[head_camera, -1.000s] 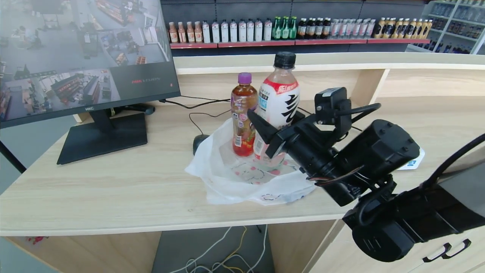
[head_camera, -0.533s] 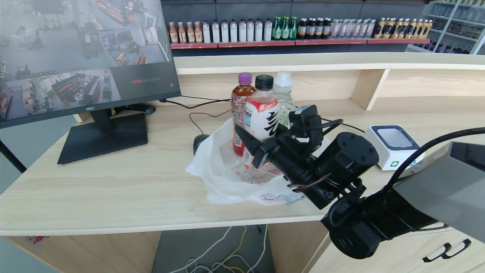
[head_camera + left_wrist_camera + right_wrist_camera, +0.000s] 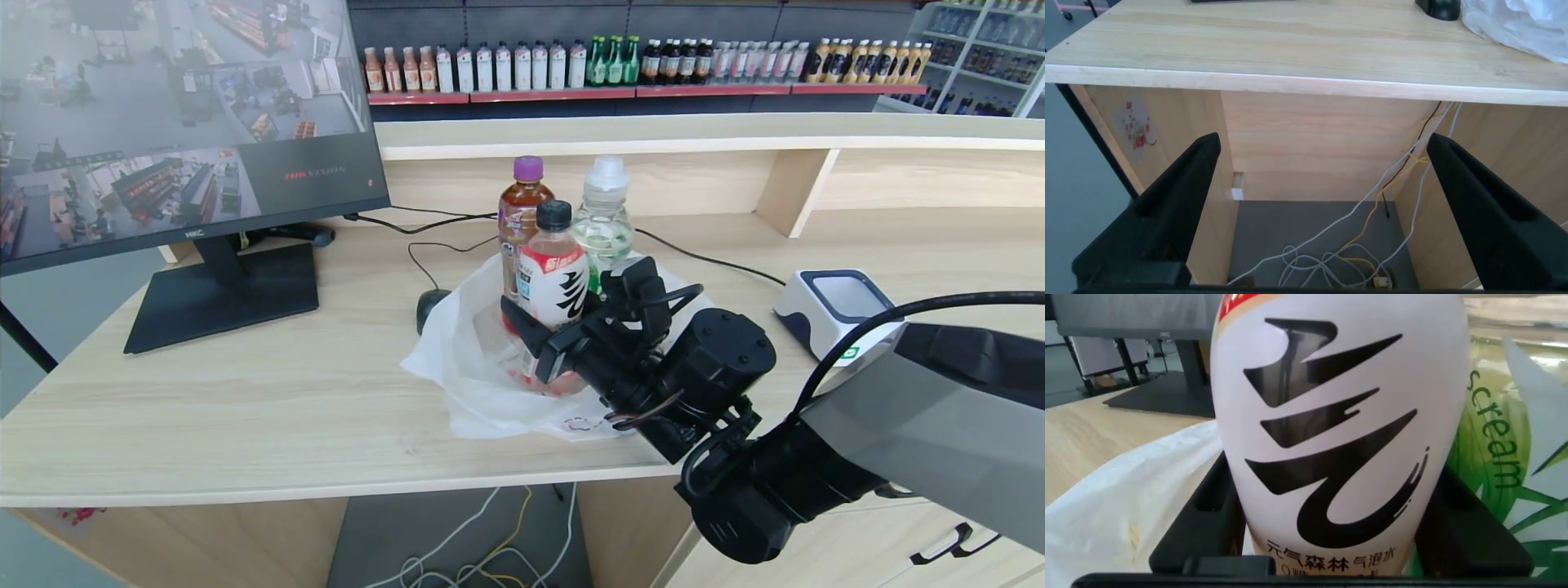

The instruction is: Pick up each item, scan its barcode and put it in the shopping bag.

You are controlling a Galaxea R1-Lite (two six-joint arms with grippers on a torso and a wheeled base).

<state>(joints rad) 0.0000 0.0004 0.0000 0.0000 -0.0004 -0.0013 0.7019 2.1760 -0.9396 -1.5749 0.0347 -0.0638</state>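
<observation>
- Head view: right hand [image 3: 545, 331] pinching the black-capped bottle [image 3: 557, 282] low down, bottle upright with its base in the shopping bag [image 3: 461, 367].
- Left wrist view: left hand [image 3: 1324, 145] spread wide, holding nothing, below the surface [image 3: 1290, 49] edge.
- Right wrist view: bottle snug between both fingers.

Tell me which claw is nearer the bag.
Right. The right claw grips a bottle right at the bag. The left claw hangs open in front of the counter, below its top, well clear of the bag.
</observation>
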